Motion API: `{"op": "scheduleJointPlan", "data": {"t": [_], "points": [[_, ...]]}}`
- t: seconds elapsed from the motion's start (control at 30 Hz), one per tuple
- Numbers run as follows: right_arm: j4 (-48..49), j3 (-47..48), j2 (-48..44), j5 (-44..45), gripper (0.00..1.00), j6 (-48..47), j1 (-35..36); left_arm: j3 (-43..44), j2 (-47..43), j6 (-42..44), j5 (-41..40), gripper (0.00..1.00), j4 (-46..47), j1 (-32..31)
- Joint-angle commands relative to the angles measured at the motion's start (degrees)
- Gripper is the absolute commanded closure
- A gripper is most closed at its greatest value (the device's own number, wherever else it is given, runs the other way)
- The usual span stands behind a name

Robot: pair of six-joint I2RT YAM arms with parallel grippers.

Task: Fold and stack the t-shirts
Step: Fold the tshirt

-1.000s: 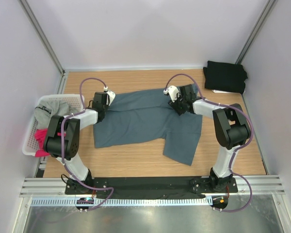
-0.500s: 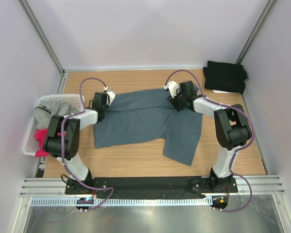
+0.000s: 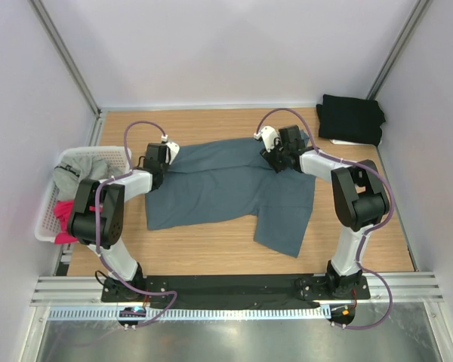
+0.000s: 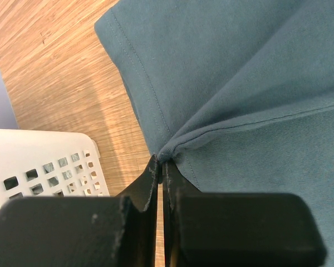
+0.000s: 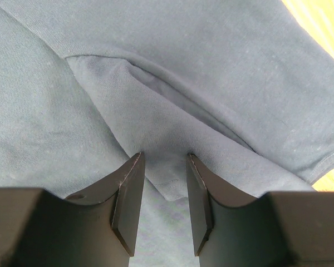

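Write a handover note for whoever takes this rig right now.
Left gripper: shut on the left edge of the blue shirt.
Right gripper: jaws open over that shirt's right part.
Blue shirt: on the table, partly folded.
Done: black shirt looks folded, far right corner.
Left: fold and stack blue. The grey shirt and pink shirt lie in the basket.

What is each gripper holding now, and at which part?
The left gripper pinches the blue-grey t-shirt at a bunched fold on its edge. The right gripper stands open over the same shirt, holding nothing.
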Motion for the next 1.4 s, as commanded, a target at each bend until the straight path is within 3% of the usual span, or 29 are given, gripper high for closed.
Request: {"op": "scheduleJointPlan", "data": {"t": [0.0,0.37,1.37], "points": [[0.8,0.3,-2.5,-0.2,0.58,0.4,-0.2,0.1,-0.1,-1.5,-1.0,1.00,1.7,0.1],[0.7,-1.8,-6.3,-1.3,0.59,0.6,-0.1,-0.1,-0.5,-1.6,-0.9,1.00,1.7,0.1],[1.3,0.5,0.9,-0.6,0.64,0.3,-0.3,-0.2,-0.2,-1.5,-1.6,1.00,2.0,0.1]]}}
